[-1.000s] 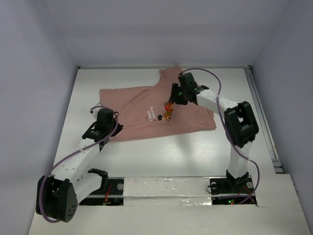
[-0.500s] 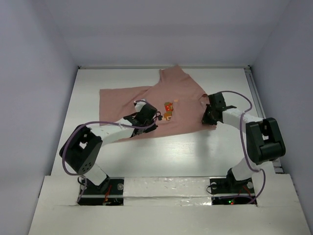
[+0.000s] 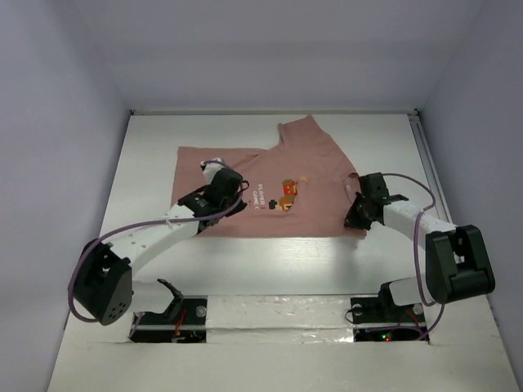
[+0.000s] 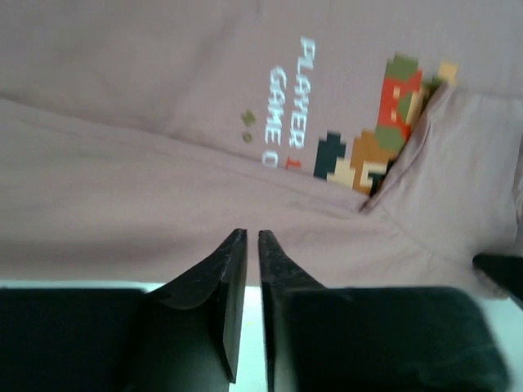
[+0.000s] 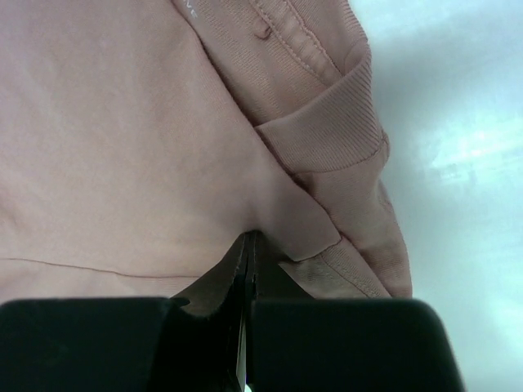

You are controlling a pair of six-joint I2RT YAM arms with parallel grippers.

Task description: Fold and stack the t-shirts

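The dusty-pink t-shirt (image 3: 315,216) lies spread on the white table (image 3: 270,265), chest graphic (image 3: 286,194) facing up, with a sleeve reaching toward the back. My left gripper (image 3: 235,198) hovers over the shirt's left part. In the left wrist view its jaws (image 4: 252,237) stand a narrow slit apart with nothing between them, and the pixel graphic (image 4: 392,122) lies ahead. My right gripper (image 3: 353,219) sits at the shirt's right edge. In the right wrist view it (image 5: 248,238) is shut on a pinch of the t-shirt (image 5: 122,122) beside the ribbed collar (image 5: 327,122).
Pale walls enclose the table on three sides. A metal rail (image 3: 435,188) runs along the right edge. The taped base plate (image 3: 278,314) with both arm mounts lies at the near edge. Purple cables loop off both arms.
The left gripper has moved to the right over the shirt and its jaws have parted slightly. The shirt has shifted and lies flatter. The right gripper has shut and moved to the right edge.
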